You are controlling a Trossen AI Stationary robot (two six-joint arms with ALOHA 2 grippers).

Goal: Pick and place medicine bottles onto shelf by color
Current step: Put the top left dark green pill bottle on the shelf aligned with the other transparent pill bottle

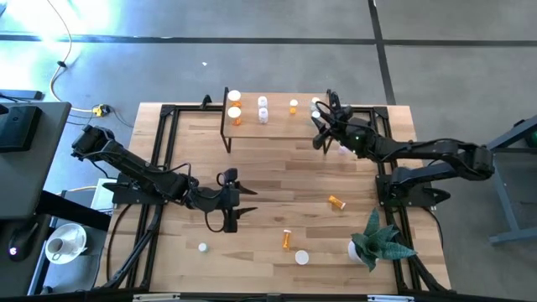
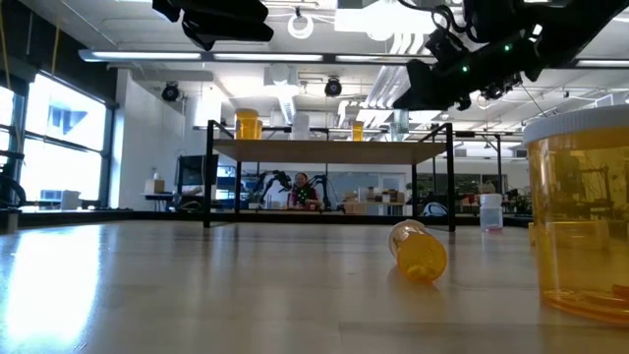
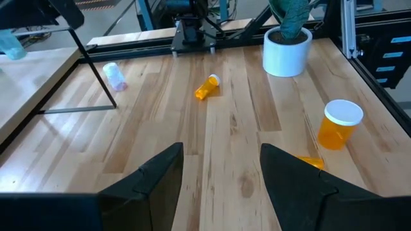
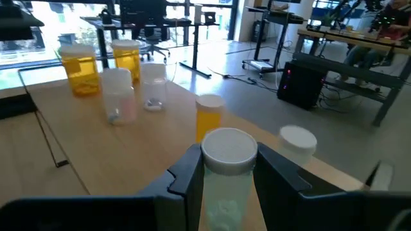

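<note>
Low view: pale wooden tabletop (image 2: 197, 285), bright windowed workshop, ceiling lights (image 2: 301, 24).

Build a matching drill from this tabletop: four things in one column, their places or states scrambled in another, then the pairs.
Things
1. right claw
2. left claw
3. plant pot
4. orange bottle by the plant

Places or states
A. lying on its side on the table
B. shut on a clear bottle over the shelf
C. open above bare table
D. standing at the table's right front corner

Pairs: 1-B, 2-C, 3-D, 4-A
</note>
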